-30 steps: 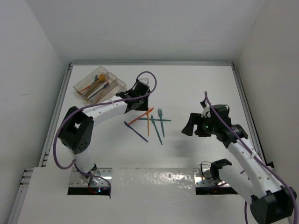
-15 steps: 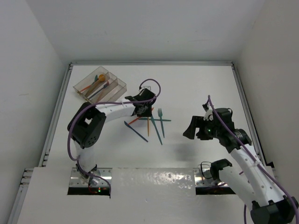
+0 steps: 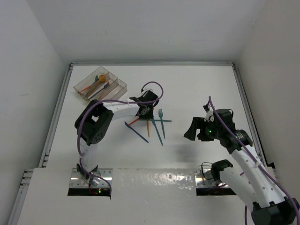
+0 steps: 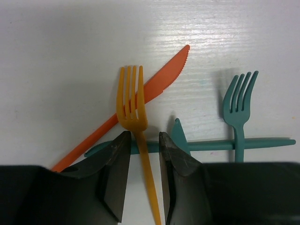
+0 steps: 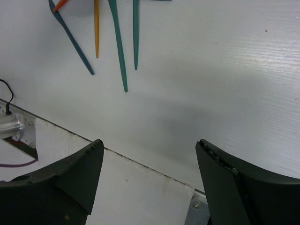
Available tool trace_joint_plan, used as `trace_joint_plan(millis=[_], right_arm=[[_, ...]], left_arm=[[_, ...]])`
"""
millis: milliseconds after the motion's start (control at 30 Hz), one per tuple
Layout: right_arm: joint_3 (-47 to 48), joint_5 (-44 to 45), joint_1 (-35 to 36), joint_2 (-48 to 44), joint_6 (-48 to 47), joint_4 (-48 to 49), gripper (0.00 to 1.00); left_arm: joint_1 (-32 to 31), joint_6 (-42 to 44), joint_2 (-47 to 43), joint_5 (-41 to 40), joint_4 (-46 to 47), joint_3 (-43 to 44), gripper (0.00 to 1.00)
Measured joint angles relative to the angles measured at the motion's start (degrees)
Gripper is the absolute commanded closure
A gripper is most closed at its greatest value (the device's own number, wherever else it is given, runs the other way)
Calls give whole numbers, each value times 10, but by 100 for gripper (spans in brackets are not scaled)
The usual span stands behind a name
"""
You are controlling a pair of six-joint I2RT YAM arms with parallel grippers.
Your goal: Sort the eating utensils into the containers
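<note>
Both arms wear glossy white shells between chunky black joint housings: the left arm [image 3: 115, 108] and the right arm [image 3: 248, 164]. A thin purple cable [image 3: 153, 83] loops along each. The left end effector [image 4: 142, 136] has matte black wedge fingers [image 4: 115, 173] with flat inner faces. The right end effector [image 5: 150, 143] has broad black fingers [image 5: 70, 178]. Bare metal base plates [image 3: 82, 180] sit at the near edge of the desk [image 3: 187, 89].

Right gripper [image 5: 149, 145] hung with jaws spread wide over the table [image 5: 225, 70]. Left of the gripper lay a dark blue handle [image 5: 70, 37], orange handle [image 5: 96, 28], two teal handles [image 5: 118, 47].
</note>
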Motion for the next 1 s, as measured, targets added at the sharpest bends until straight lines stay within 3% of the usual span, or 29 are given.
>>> trace_joint_plan(millis=[167, 367, 667, 867, 1000], right_arm=[[0, 0, 0, 0, 0, 0, 21], [-1, 0, 0, 1, 0, 1, 21], [-2, 1, 0, 5, 0, 2, 21], [-2, 3, 0, 17, 0, 8, 21], [-2, 2, 0, 27, 0, 20, 21]], left_arm=[[0, 0, 6, 0, 0, 7, 79], [0, -1, 19, -1, 0, 20, 99], [0, 30, 9, -9, -20, 33, 100], [31, 169, -87, 0, -33, 68, 100], [120, 306, -162, 17, -6, 81, 100]])
